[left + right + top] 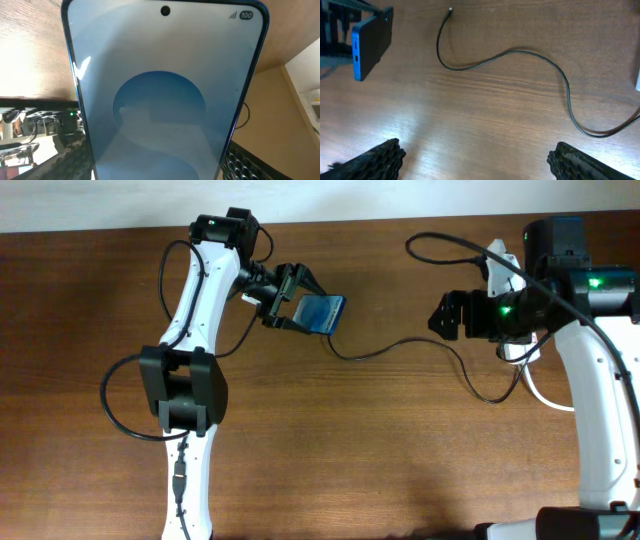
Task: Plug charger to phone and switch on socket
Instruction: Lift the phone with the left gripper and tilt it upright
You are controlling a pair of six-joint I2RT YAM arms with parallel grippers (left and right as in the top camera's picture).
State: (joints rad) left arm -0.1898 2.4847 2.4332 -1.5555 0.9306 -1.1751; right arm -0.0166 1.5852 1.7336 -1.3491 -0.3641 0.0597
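Overhead: left gripper is clamped on the phone, fingers on either side of its dark edges. The blue screen tilts up toward the wrist. In the left wrist view the phone fills the picture, with the darker circle graphic in the middle and a textured finger pad at the lower right edge. Behind the gripper, the wrist folds back toward the table's far edge. The white forearm runs down from there to a black elbow joint, then on to the base at the near edge.

Right gripper points left toward the table centre with its jaws spread wide and nothing between them. In the right wrist view the right gripper shows both black fingers far apart over bare wood. Its arm rises from the near right corner and bends left at the wrist.

The charger lies loose on the table, snaking from just below the phone across to the right arm. The right wrist view shows the charger curving, with its connector tip resting on the wood near the phone but apart from it.

The socket sits far right, mostly hidden under the right arm, and its thick white cord loops toward the near edge.
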